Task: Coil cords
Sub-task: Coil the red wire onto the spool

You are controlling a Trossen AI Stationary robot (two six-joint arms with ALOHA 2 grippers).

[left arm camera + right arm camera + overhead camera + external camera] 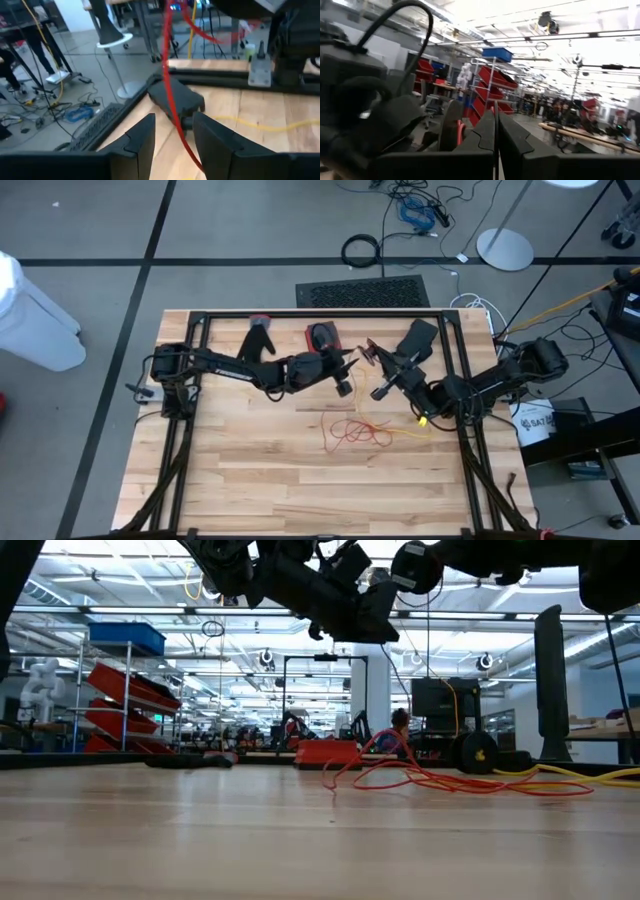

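A thin red cord (350, 430) lies in loose loops on the middle of the wooden table (250, 480), and one strand (170, 75) rises steeply off it. My left gripper (350, 370) hovers above the table's far middle, open. The risen strand runs between its fingers (174, 135); I cannot tell whether it touches them. My right gripper (385, 362) is close by on the right, raised, tilted upward and shut (496, 135). A yellow cord (425, 425) lies on the table at the right. A coiled black cord lies on the floor beyond the table's far edge. My right gripper appears shut on the red cord's raised end (168, 10), which climbs toward it. The place of contact lies outside the left wrist view and does not show between the fingers in its own wrist view. The cord hangs below it, with its loops (450, 780) on the table.
A black glove (258, 340) and a red-and-black object (322, 335) lie near the table's far edge. A flat black object (175, 97) sits by the far right corner of the black frame (300, 315). The table's near half is bare wood.
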